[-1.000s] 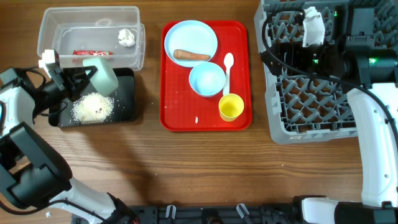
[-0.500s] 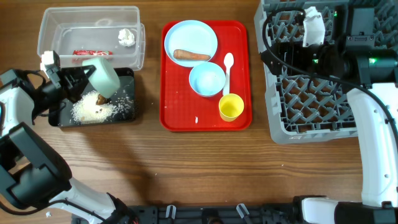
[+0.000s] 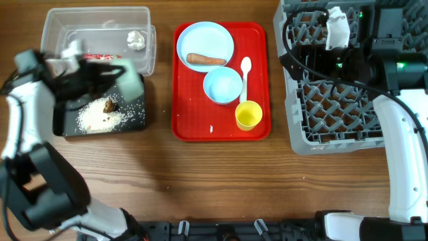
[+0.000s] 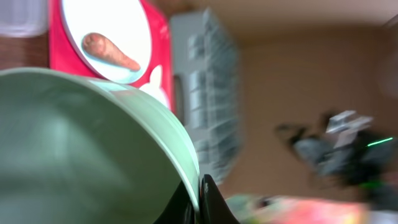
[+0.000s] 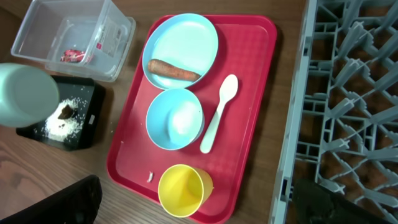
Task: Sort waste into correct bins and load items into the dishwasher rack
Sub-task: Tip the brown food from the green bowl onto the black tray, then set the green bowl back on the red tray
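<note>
Seen from overhead, a wooden surface [image 3: 221, 181] holds two bins at the left, a red serving tray [image 3: 200, 120] in the middle and a grey dishwasher rack [image 3: 334, 114] at the right.

The left hand [image 4: 198, 200] is clamped on the rim of a small pale green bowl [image 3: 131, 82]. A second ago this bowl was held tipped over the middle of the black tray [image 3: 137, 126]. It is now carried to the right, above the tray's far right corner and just beside the clear tub [image 3: 80, 23], and the arm is blurred with motion. The bowl's inside is seen bare in the left wrist view.

The white rice-like crumbs [image 3: 93, 119] are spread more widely in the black tray than before, and a brown lump [image 3: 109, 105], not seen a second ago, now lies on them.

A crumpled tissue [image 3: 136, 39] and a red-and-white wrapper [image 5: 73, 55] lie in the clear tub, unchanged.

On the red tray nothing has moved: a light blue plate [image 3: 207, 37] with a carrot piece [image 3: 205, 59] on it, a light blue bowl [image 3: 222, 86], a white spoon [image 3: 244, 77] and a yellow cup [image 3: 248, 115].

The right hand [image 5: 196, 200] is held over the rack as before, fingers wide apart and holding nothing.
</note>
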`<state>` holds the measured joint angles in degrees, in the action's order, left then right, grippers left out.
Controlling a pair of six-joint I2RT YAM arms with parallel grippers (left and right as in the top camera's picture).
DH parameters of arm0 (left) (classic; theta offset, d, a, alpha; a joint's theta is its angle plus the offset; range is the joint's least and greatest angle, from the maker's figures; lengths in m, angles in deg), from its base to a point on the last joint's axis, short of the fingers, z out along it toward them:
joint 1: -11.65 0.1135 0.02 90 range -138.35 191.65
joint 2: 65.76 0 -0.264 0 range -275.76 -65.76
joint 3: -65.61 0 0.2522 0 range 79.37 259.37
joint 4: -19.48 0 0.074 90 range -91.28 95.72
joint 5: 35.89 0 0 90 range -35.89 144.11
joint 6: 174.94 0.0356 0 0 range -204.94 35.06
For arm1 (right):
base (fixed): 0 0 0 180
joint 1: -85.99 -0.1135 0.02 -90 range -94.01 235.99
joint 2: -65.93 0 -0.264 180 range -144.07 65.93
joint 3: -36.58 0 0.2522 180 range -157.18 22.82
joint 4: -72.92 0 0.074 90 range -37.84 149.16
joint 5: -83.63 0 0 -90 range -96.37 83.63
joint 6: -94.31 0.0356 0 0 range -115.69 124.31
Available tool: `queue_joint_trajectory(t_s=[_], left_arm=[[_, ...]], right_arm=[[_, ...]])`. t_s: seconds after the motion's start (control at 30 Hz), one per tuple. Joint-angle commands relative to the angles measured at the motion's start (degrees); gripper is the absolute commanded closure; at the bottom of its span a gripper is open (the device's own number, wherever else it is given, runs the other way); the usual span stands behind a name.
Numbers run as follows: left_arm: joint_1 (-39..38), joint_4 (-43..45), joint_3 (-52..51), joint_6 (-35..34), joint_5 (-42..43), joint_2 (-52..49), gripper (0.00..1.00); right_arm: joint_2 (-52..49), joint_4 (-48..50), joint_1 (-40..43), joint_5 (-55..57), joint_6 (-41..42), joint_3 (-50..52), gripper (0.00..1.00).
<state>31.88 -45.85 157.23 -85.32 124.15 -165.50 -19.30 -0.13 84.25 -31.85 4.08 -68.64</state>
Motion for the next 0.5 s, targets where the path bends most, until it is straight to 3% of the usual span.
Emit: queue_joint_trajectory(t_s=[0.0, 0.17, 0.3, 0.37, 0.47], left_arm=[[-13.22, 0.57, 2.10, -0.13, -24.96, 5.62, 0.96], [-30.10, -1.05, 1.97, -0.87, -47.15, 3.50, 0.96], [-41.05, -1.75, 1.95, -9.35, -66.23, -0.46, 0.96], [-44.17, -2.08, 1.95, -12.85, -71.60, -2.16, 0.96], [-47.69, -1.62, 1.95, -14.69, -72.74, -4.37, 0.96]], right_arm=[[-0.68, 0.57, -0.28, 0.39, 0.39, -1.42, 0.00], [-0.68, 0.70, -0.28, 0.39, 0.37, -1.42, 0.00], [-0.68, 0.50, -0.28, 0.39, 0.39, -1.42, 0.00], [-0.68, 0.50, -0.28, 0.39, 0.39, -1.42, 0.00], [-0.68, 0.52, -0.28, 0.39, 0.42, -1.42, 0.00]])
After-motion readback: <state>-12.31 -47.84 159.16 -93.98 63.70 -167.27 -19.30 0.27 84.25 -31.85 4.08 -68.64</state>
